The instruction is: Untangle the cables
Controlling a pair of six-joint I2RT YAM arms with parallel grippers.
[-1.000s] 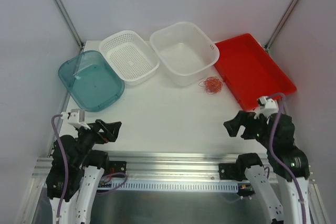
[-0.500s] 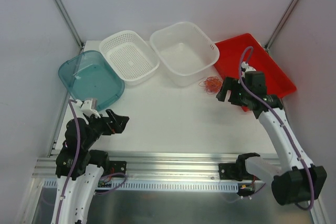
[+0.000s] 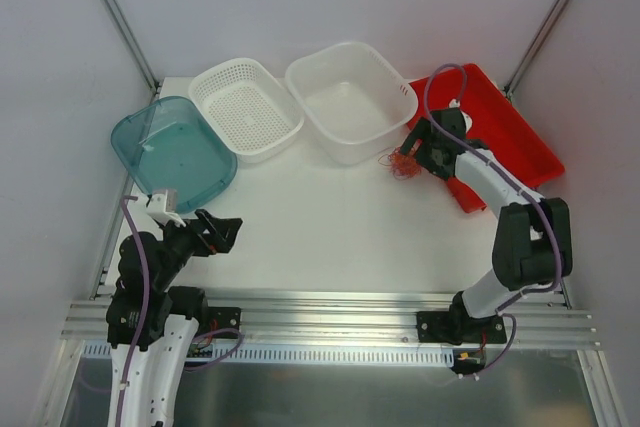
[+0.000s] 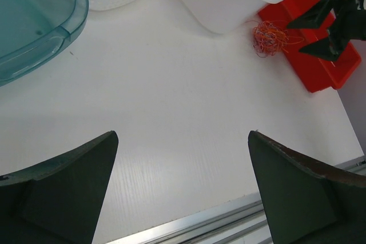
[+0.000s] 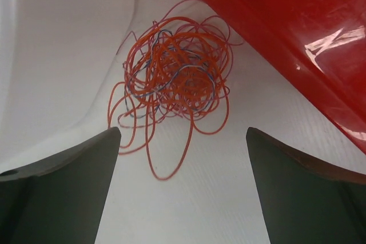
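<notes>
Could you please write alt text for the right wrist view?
A loose tangle of thin red-orange cables, with a few bluish strands inside, lies on the white table just ahead of the open right end effector. A red tray sits at upper right and a white tub's wall at left.

Top view: bright, flat, diffuse light with no clear direction. The white table (image 3: 320, 237) and walls are well exposed, and shadows are faint and soft. Cables (image 3: 401, 166) are too small here to resolve strands.
Right wrist: cables sharp, white glare patch on the red tray (image 5: 286, 32). Right gripper (image 5: 183, 132) fingers (image 5: 57, 192) are dark, underexposed and soft-edged.
Left wrist: left gripper (image 4: 183, 132) fingers (image 4: 63, 192) near-black, slightly out of focus. Table evenly lit, mild sheen on the teal bin (image 4: 34, 32).
</notes>
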